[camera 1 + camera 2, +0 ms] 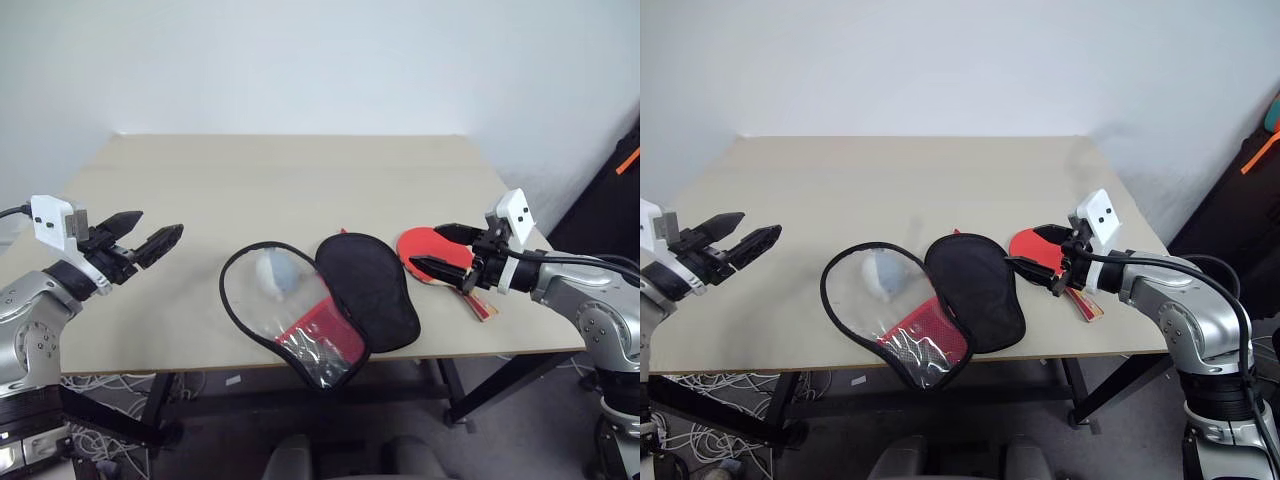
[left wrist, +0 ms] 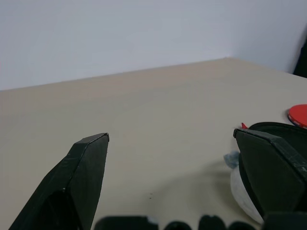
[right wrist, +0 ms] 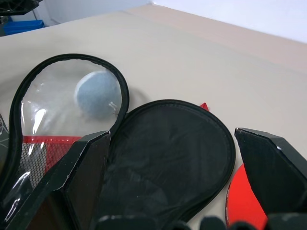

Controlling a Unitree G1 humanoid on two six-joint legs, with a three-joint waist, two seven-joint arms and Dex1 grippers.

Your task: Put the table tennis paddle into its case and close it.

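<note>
The round red-rubber table tennis paddle with the short striped wooden handle [image 1: 438,257] lies flat on the beige wooden counter [image 1: 300,180], near its right front edge. The right claw [image 1: 437,247] hangs well above the counter, with its two black fingers spread wide apart and nothing between them. Neither fingertip touches the rubber.

Just to the left of the paddle lies the paddle-shaped soft zip case [image 1: 320,300], spread open in two halves. The half next to the paddle shows a black lining (its edge lies close to the red face). The other half shows a shiny clear lining with a red and black mesh part at its near end, and a pale round ball [image 3: 98,94] shows through the clear lining.

The right arm reaches in from the right and points left, tipped a little down. The left claw [image 1: 148,233] is held up over the counter's left side, well apart from the case, pointing level and forward, fingers also wide open and empty.
</note>
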